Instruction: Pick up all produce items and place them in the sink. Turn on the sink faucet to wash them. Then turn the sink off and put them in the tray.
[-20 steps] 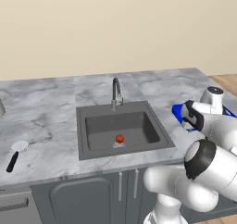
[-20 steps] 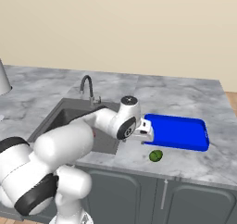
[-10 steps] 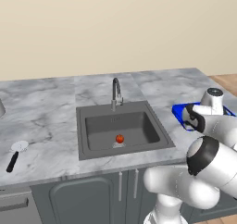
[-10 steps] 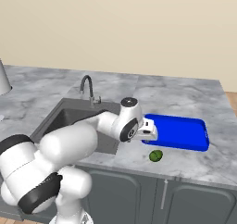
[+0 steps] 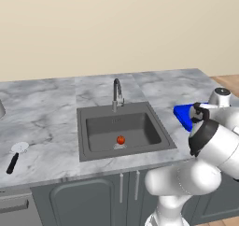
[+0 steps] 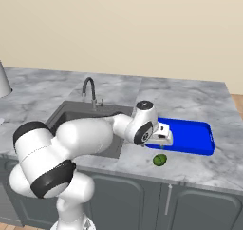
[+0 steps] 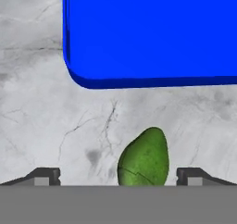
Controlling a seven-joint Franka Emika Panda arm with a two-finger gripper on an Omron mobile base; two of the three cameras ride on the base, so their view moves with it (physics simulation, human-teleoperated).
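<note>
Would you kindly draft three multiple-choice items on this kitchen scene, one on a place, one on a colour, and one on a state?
1. Where is the red produce item?
A. in the sink
B. in the tray
C. on the counter by the utensil

2. What colour is the tray?
A. grey
B. blue
C. white

3. How does the gripper stand?
A. shut on the green item
B. shut on nothing
C. open above the green item

Key:
1 A, the red produce item lies near the drain of the sink.
2 B, the tray is bright blue.
3 C, the gripper has its tips wide apart either side of the green item on the counter.
</note>
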